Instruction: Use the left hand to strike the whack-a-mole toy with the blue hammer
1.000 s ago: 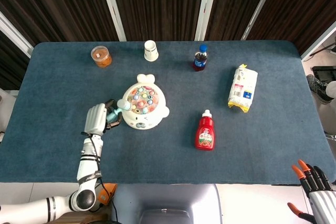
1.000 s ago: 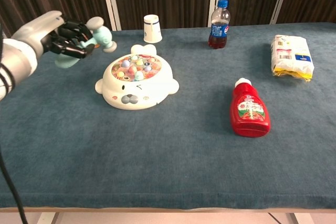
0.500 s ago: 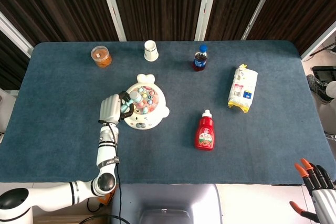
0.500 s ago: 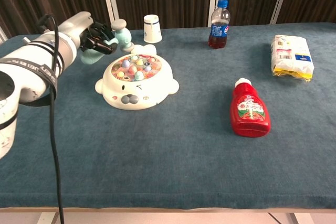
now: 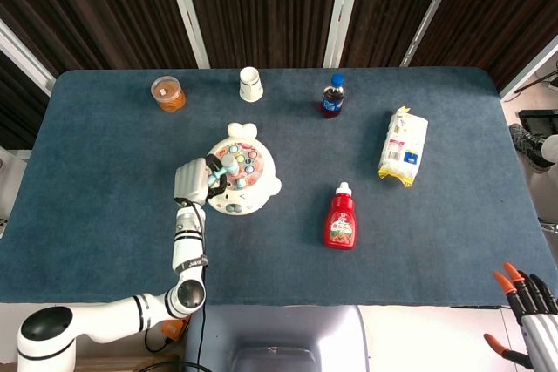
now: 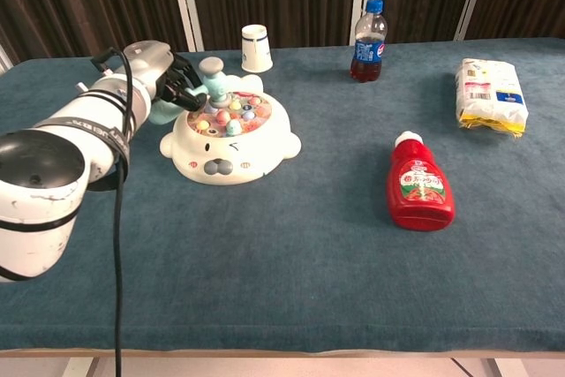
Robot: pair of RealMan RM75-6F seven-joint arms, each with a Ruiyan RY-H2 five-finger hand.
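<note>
Left hand [image 5: 191, 182]: fingers wrapped the hammer [image 6: 214, 84] handle, head over the toy's pegs, apparently touching.
Toy [image 6: 231, 140]: sat on the surface [image 5: 105, 180], just beside the hand.
Risk: an off-centre blow could skid the light toy sideways.
Right hand [image 5: 530, 313]: fingers spread, holding nothing, off the surface's corner.

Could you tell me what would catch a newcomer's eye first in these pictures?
Probably the white whack-a-mole toy with its coloured pegs, left of the table's middle, where the left hand holds the blue hammer with its head over the pegs. Next, the red ketchup bottle lying flat to the right of centre on the blue table.
</note>
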